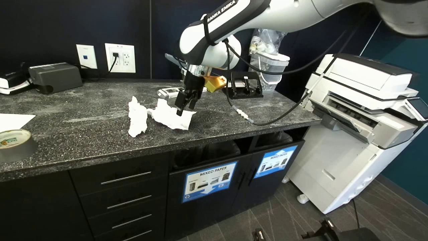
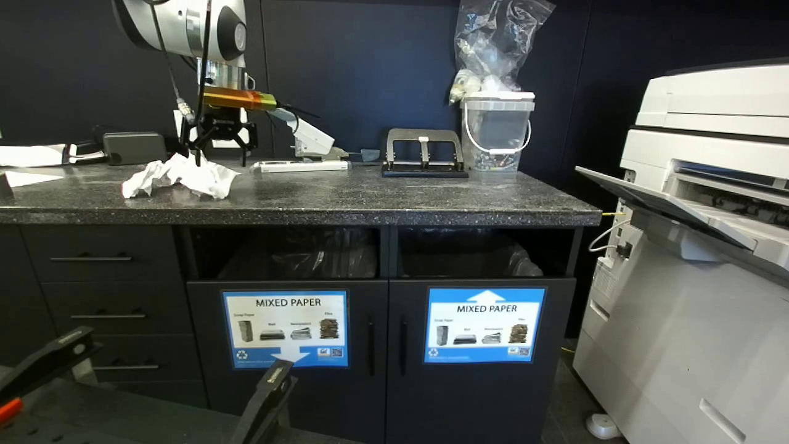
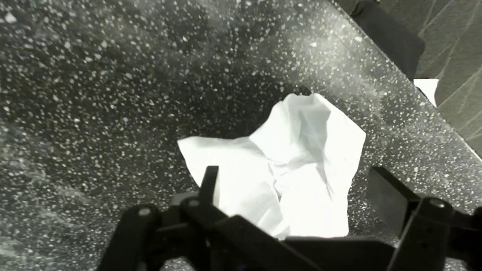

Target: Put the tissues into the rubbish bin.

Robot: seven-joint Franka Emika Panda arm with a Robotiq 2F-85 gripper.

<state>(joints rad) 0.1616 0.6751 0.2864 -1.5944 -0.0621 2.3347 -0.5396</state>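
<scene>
A white and black robot arm (image 1: 230, 36) reaches down over a speckled dark counter (image 1: 83, 124), its black gripper (image 2: 220, 154) pointing straight at the surface with the jaws spread wide apart. Two crumpled bits of white paper lie on the counter. In an exterior view, a narrow tissue (image 1: 137, 117) rises in a peaked fold, and a wide tissue (image 1: 167, 117) sits just beside it, under the gripper; whether the two touch, I cannot tell. In the wrist view, creased white paper fills much of the space between the parted fingers (image 3: 388, 199); whether either finger touches it is hard to say.

Below the counter, a left-hand bin (image 2: 333, 256) and a right-hand bin (image 2: 524, 265), both lined with plastic, show through gaps above black cabinet doors (image 2: 481, 401). Each door wears a blue and white sign (image 2: 285, 330) reading "MIXED PAPER".

In an exterior view, a roll of tape (image 1: 16, 149) sits at the far left, near a flat sheet of paper (image 1: 15, 121). Towards the wall, a hole punch (image 2: 425, 134) stands just beside a clear bucket (image 2: 498, 129) with a plastic bag (image 2: 493, 49) on its lid. A big white printer (image 2: 703, 148) stands past the counter's right end.
</scene>
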